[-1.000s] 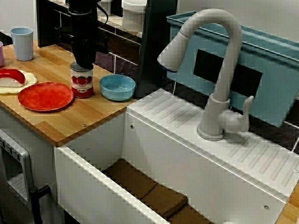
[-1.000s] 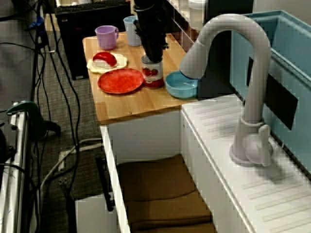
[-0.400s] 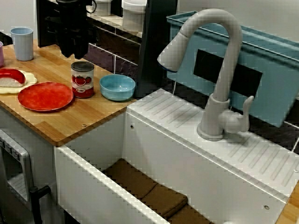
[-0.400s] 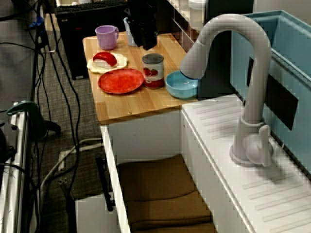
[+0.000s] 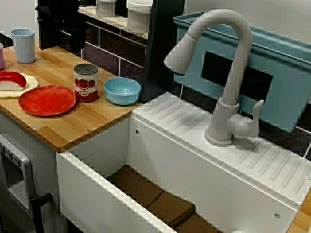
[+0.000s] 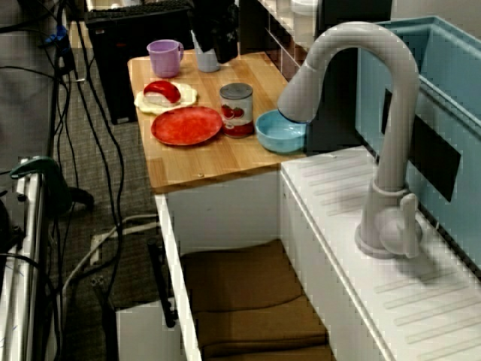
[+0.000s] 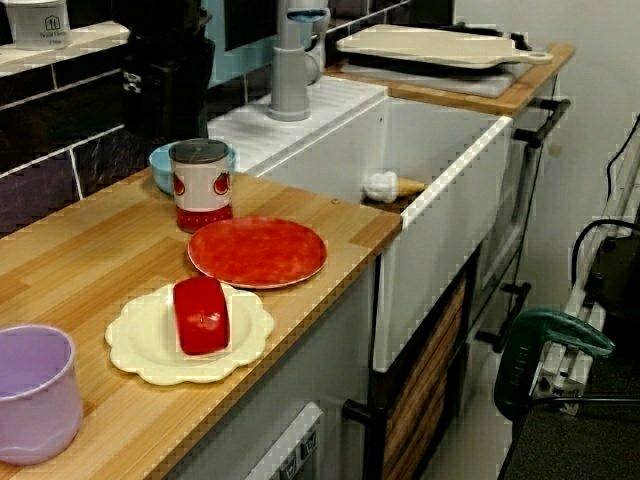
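Hanging over the back of the wooden counter [image 5: 82, 121], the gripper [image 6: 214, 45] points straight down from a dark, upright arm, well clear of the boards. In the view down the length of the counter it is a black, blocky shape against a black cabinet. How far its jaws stand apart cannot be told, and it grips none of the things on the counter.

The can [image 6: 237, 109] stands upright and free, below the gripper and off to its sink side, with open space between them. It is a short metal cylinder with a dull grey lid and a red tomato label [image 5: 86, 82].

A glossy red plate [image 6: 186, 125], round and flat, lies just beside the can, below the gripper towards the counter's front edge. A smooth pale blue bowl [image 5: 122, 90] sits on the can's far side from the gripper.

A light blue cup [image 6: 207, 62] is partly hidden behind the fingers, and a lilac mug [image 6: 165, 56] stands near it.

In the view from the mug end, a cream scalloped plate [image 7: 135, 345] carries a shiny red block [image 7: 201, 315].

Beyond the bowl, the matte grey faucet [image 5: 228, 73] arches over the white sink [image 5: 170, 160].
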